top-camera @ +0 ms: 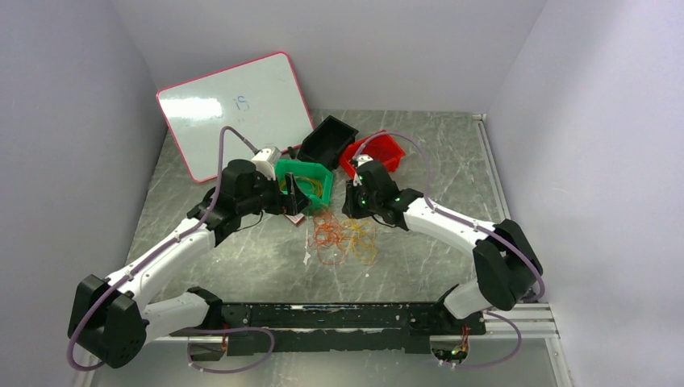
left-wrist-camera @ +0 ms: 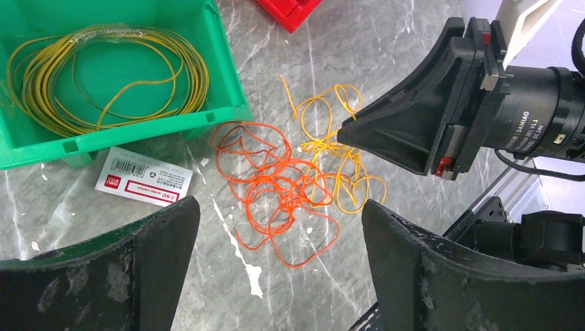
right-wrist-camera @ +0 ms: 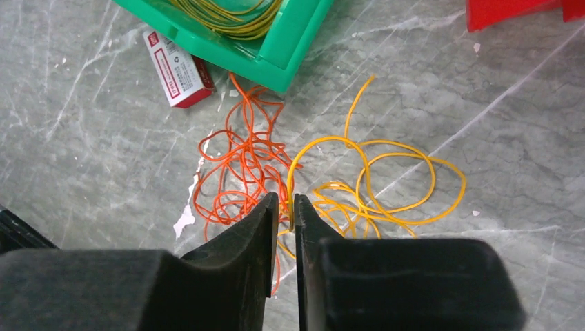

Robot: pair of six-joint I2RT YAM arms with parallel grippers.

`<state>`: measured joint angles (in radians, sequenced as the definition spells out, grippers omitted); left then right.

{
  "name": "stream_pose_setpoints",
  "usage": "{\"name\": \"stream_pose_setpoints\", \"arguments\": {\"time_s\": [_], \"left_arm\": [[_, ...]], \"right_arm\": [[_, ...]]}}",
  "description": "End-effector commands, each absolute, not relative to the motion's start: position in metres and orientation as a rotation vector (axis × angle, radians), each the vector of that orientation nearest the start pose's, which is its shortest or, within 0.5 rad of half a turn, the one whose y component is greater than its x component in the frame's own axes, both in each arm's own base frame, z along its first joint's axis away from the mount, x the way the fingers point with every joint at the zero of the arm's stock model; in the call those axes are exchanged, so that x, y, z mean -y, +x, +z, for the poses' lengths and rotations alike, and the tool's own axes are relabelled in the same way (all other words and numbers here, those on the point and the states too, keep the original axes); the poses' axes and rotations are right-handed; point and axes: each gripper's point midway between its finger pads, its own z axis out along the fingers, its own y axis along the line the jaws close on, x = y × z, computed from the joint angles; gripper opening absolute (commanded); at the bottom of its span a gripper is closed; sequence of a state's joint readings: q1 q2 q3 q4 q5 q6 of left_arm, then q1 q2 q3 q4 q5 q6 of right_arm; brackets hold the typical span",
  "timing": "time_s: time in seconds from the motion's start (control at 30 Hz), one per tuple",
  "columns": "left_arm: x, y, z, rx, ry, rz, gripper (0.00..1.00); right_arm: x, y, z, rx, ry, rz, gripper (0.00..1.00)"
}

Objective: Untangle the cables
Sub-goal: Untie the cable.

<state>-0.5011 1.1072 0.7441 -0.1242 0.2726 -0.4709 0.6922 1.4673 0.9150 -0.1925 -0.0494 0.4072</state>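
Cables (top-camera: 345, 238), thin wire loops in orange and yellow, lie in a messy heap on the grey stone-look tabletop (top-camera: 242, 266), just in front of a green plastic bin (top-camera: 310, 179). The orange loops are on the left of the heap and the yellow ones on the right. They cross over each other in the middle.

Plain pale walls (top-camera: 72, 121) stand on three sides of the tabletop. A white board with a pink edge (top-camera: 234, 109) leans at the back left. A black plastic bin (top-camera: 327, 141) and a red plastic bin (top-camera: 379, 153) sit behind the green one. Inside the green bin is a round coil of yellow-green wire (left-wrist-camera: 103, 76). A small white and red box lies just beside the green bin.

The left end effector (left-wrist-camera: 279, 205) has its two black fingers spread wide apart. It hangs over the front edge of the green bin and holds nothing.

The right end effector (right-wrist-camera: 285, 200) has its fingers pressed almost together, with only a thin slit between them. One yellow strand runs into that slit and is pinched at the tips. The tips are well above the tabletop, at the back of the heap.
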Motion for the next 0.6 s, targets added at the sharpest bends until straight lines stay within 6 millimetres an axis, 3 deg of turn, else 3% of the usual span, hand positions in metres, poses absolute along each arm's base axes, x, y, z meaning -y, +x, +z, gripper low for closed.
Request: {"name": "stream_pose_setpoints", "arguments": {"time_s": [0.0,0.13,0.33,0.43,0.47,0.57], "left_arm": [[0.227,0.275,0.187,-2.108,0.217,-0.869,0.91],[0.227,0.276,0.191,-2.093,0.232,-0.870,0.91],[0.230,0.276,0.214,-1.987,0.280,-0.897,0.91],[0.244,0.266,0.234,-1.909,0.391,-0.982,0.91],[0.249,0.263,0.243,-1.886,0.426,-0.996,0.89],[0.263,0.254,0.266,-1.799,0.527,-0.981,0.88]], "right_arm": [[-0.270,0.291,0.109,-2.335,-0.352,0.580,0.13],[-0.271,0.295,0.121,-2.296,-0.356,0.588,0.00],[-0.267,0.294,0.159,-2.203,-0.354,0.608,0.00],[-0.270,0.284,0.180,-2.202,-0.363,0.670,0.00],[-0.275,0.284,0.201,-2.173,-0.366,0.709,0.00],[-0.278,0.277,0.236,-2.134,-0.355,0.779,0.00]]}}
